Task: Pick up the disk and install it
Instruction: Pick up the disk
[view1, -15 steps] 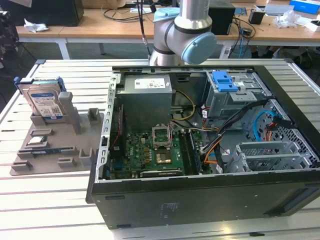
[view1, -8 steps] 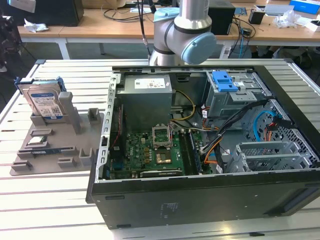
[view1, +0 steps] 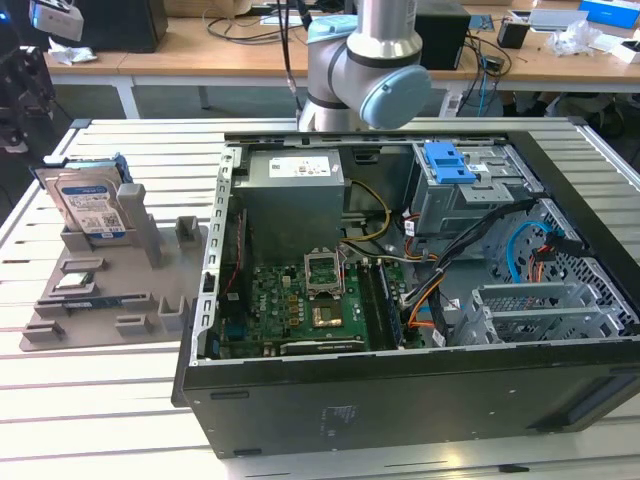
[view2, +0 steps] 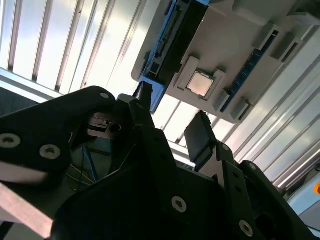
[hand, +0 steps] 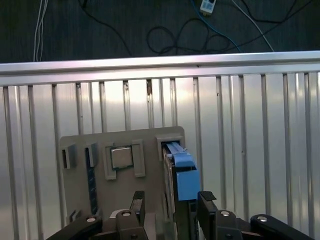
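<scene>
Disk (view1: 92, 205) count is one. It is flat and silver, with a blue and white sticker and a blue plastic frame. It stands on edge in one grey plastic tray (view1: 130, 275) on the ridged metal table (view1: 90, 420), beside one open computer case (view1: 400, 400). One square silver chip (hand: 121, 157) sits in that tray. The gripper (hand: 171, 205) has its two black fingers (hand: 206, 205) apart, holding nothing, near the disk's blue end.

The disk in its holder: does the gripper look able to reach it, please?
Probably yes: the disk stands upright in the holder, blue end exposed, with nothing between it and the open gripper.
</scene>
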